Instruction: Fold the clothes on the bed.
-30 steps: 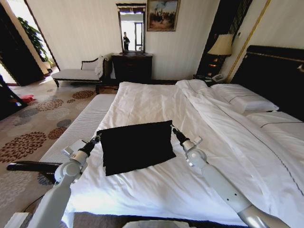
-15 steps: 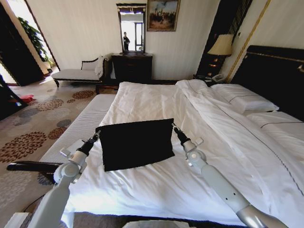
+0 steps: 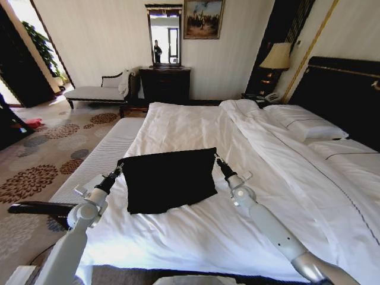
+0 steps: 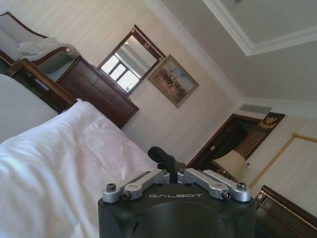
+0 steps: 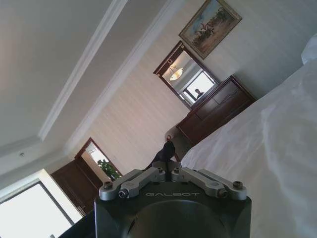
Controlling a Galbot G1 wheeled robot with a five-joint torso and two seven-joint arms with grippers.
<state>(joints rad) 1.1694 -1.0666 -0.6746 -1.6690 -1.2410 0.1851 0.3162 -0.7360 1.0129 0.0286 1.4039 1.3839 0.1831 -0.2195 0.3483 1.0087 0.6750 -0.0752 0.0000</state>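
Observation:
The clothes (image 3: 167, 181), a black cloth with no lettering showing, hang stretched between my two grippers above the white duvet of the bed (image 3: 196, 124). My left gripper (image 3: 118, 168) is shut on the cloth's upper left corner. My right gripper (image 3: 216, 158) is shut on its upper right corner. The cloth's lower edge lies on or just over the duvet; I cannot tell which. In the left wrist view, the left gripper (image 4: 161, 157) has its dark fingers pinched together, as does the right gripper (image 5: 167, 150) in the right wrist view.
A grey striped bench (image 3: 101, 160) runs along the bed's left edge. Pillows (image 3: 306, 124) and a dark headboard (image 3: 344, 95) are at the right. A chaise (image 3: 98, 92), a dresser (image 3: 165, 83) and a lamp (image 3: 278, 56) stand by the far wall. Patterned carpet (image 3: 35, 160) lies to the left.
Both grippers have carried the black cloth a little higher and farther over the bed, its top edge staying taut between them.

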